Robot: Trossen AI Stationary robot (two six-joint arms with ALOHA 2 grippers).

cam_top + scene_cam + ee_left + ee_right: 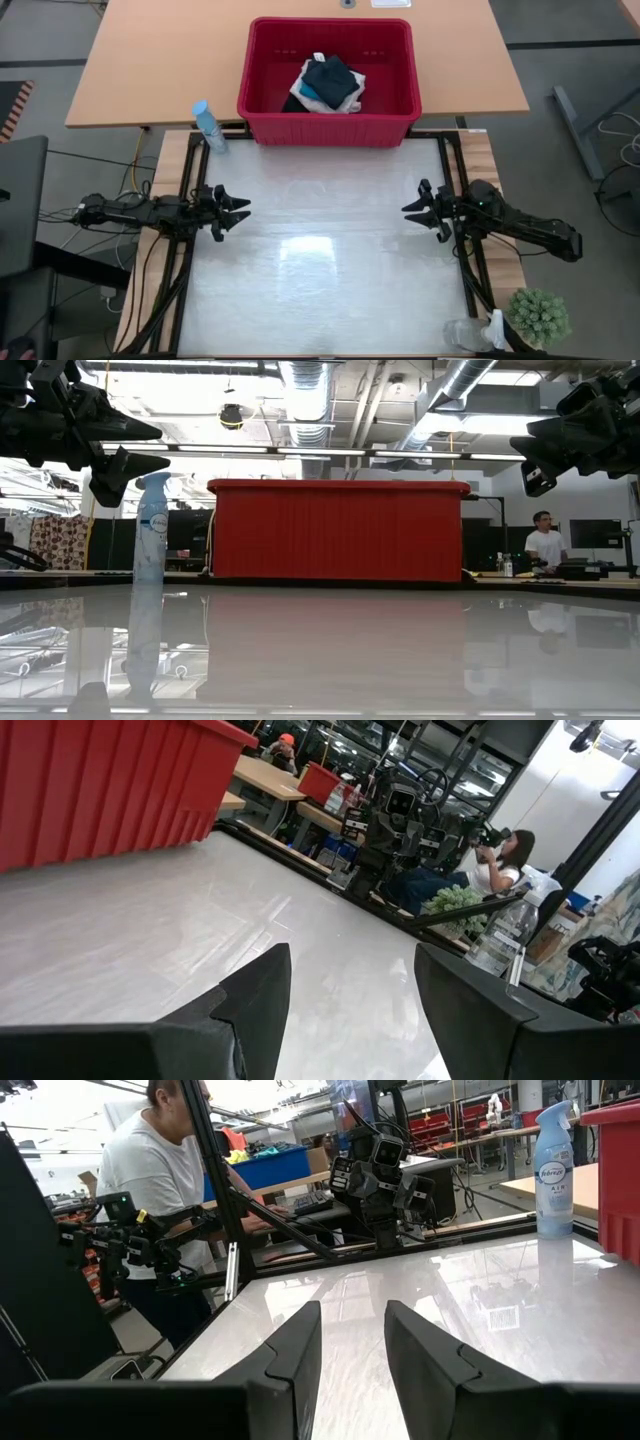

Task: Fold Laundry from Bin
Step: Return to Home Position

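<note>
- The laundry (pixel 328 82) is a small crumpled pile: a dark piece on top, a sliver of bright blue and crinkled white under it, and black at its left edge.
- It lies in the middle of the bin (pixel 330 132), a red tub with a rim, standing at the centre of the table's far edge.
- Only the high view looks into the tub. The low view shows just its ribbed long wall (pixel 338 530), which hides the pile.
- The bin's long axis runs left to right along the far edge, with its mouth facing up.
- A blue spray bottle (pixel 208 127) stands just beside the bin's left corner.
- The left gripper (pixel 244 211) hovers at the table's left side, fingers spread and empty.
- The right gripper (pixel 408 214) faces it from the right side, fingers parted and empty.
</note>
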